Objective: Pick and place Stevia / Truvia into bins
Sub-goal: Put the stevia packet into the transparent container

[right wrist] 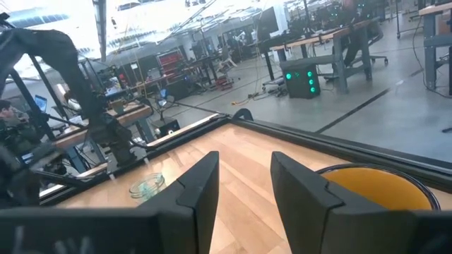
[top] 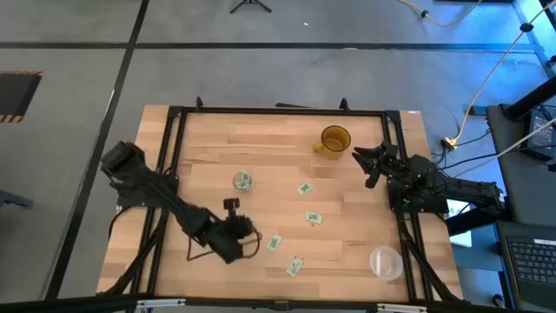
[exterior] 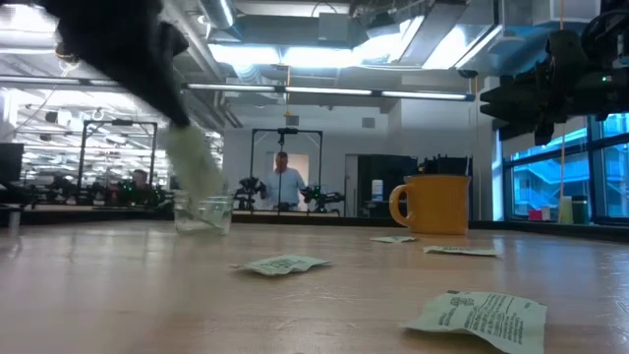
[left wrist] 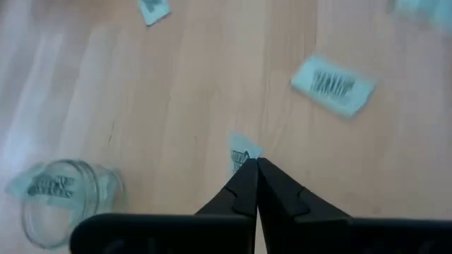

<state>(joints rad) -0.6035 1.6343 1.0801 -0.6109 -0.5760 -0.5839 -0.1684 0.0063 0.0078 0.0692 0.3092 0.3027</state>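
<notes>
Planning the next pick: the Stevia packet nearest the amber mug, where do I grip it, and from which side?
The Stevia packet lies flat on the table, clear of the others, with nothing raised to catch. Come straight down and pinch across its short width near one end. The open right gripper, beside the amber mug, looks the closest.

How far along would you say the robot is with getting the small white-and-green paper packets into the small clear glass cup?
Done: one white-and-green paper packet already lies inside the small round clear glass cup.

In hand: the left gripper is shut on another packet, above the wooden table.

Left: four packets lie loose on the table. The right gripper waits open beside the amber mug.
</notes>
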